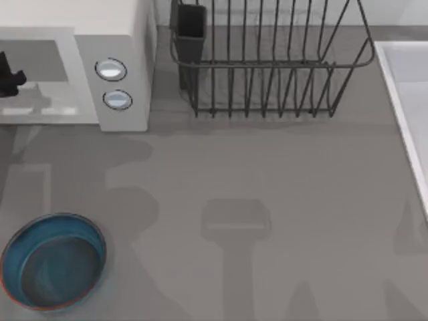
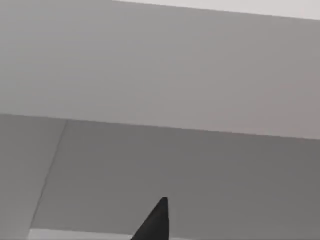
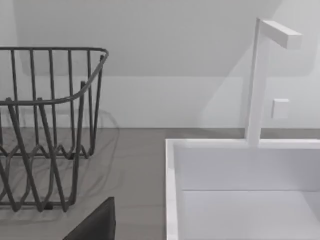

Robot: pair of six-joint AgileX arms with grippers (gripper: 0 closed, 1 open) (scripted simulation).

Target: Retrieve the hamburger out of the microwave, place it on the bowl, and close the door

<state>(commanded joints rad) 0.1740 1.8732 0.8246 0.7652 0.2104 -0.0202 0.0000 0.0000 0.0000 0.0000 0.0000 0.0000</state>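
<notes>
At the table's far left, the left gripper (image 1: pixel 8 77) reaches into the microwave (image 1: pixel 124 40); its finger spread cannot be told. Two silvery buttons (image 1: pixel 111 69) mark the panel. One empty bowl (image 1: pixel 53 261) sits near left; one dish rack (image 1: pixel 267 60) stands far.

One microwave (image 1: pixel 100 53), upper left of the frame, bearing two round buttons (image 1: pixel 111 69). One blue bowl (image 1: pixel 53 261), lower left. One black wire dish rack (image 1: pixel 267 60), top centre, holding one dark cup (image 1: pixel 191 21). One white sink (image 3: pixel 250 190) with one tap (image 3: pixel 260 80).
</notes>
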